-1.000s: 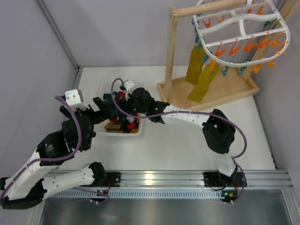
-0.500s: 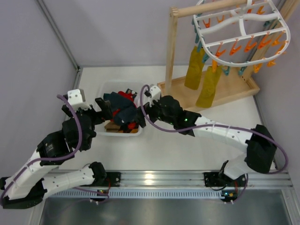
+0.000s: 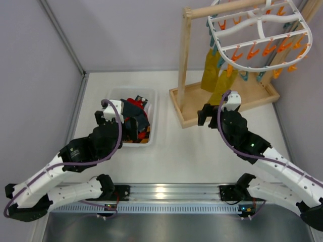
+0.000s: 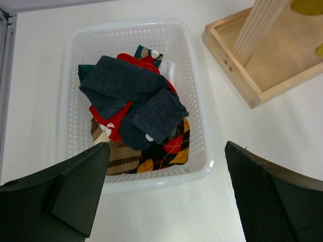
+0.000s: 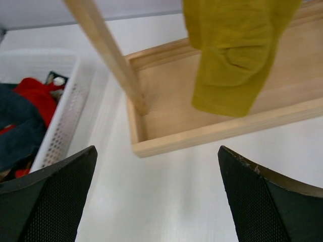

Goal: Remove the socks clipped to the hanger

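- The white table (image 3: 181,161) carries everything.
- The light wooden stand (image 3: 185,50), a post on a tray base, is at the table's far right.
- The white plastic oval hanger (image 3: 262,40), rimmed with orange and teal clothespins, hangs from the stand's top bar.
- The white perforated plastic basket (image 3: 153,121) sits left of the tray, apart from it.
- The left gripper (image 4: 164,148) is spread wide and empty above the basket.
- The right gripper (image 5: 156,151) is spread wide and empty before the tray's front edge.
- Two mustard-yellow socks (image 3: 209,73) are clipped to the hanger, dangling over the tray.
- Dark teal socks (image 4: 126,83) and red socks (image 4: 113,121) lie heaped in the basket.
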### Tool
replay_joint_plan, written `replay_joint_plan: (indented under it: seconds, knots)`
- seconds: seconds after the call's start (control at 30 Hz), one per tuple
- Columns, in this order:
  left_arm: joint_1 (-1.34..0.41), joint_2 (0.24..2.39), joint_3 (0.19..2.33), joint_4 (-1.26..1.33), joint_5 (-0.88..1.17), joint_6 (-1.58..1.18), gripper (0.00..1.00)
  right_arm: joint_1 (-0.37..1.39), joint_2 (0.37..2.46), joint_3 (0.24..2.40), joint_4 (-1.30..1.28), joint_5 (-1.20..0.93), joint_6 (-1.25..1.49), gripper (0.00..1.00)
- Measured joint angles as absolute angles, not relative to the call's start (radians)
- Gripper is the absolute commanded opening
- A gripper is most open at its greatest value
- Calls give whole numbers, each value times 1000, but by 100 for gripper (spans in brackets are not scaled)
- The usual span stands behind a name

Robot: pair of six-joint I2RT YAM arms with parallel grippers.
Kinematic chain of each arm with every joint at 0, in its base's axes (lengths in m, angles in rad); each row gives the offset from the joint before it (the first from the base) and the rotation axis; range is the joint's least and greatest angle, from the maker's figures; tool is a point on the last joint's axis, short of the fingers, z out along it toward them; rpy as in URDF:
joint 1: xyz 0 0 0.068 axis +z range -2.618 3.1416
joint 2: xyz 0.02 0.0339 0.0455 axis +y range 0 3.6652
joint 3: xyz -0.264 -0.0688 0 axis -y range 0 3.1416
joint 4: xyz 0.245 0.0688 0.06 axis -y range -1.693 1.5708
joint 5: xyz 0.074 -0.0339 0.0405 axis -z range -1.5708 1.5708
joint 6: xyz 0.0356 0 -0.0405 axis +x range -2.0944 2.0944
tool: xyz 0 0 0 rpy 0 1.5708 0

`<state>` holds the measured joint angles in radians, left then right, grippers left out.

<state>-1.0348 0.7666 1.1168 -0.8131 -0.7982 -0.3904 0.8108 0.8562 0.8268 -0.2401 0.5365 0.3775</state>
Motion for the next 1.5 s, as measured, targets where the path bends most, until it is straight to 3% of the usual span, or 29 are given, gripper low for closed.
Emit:
replay_joint_plan:
  seconds: [0.3,0.53,0.57,0.63,0.67,0.7,1.07,1.5]
  knots:
    - [-1034,839,1092,-813,-762,-391,99,528,915,778,-186,487,307,99]
    - [-1035,847,1090,-813,-741,-403,99,427,1149,766,42,476,240,97]
    - [-1035,847,1090,-813,-737,-408,99,426,1174,766,68,476,231,89]
    - [-1035,847,1090,-813,-726,-422,99,423,1222,764,134,466,202,55]
    - [-1035,847,1090,-813,-721,-430,99,422,1234,757,173,458,189,9]
    - [-1035,847,1090,-812,-717,-440,99,421,1235,746,201,450,175,3]
    - [-1034,999,1235,-585,-560,-473,99,416,953,490,403,221,190,0]
    - [-1014,1697,1912,-310,-178,-422,99,416,568,472,201,31,296,0]
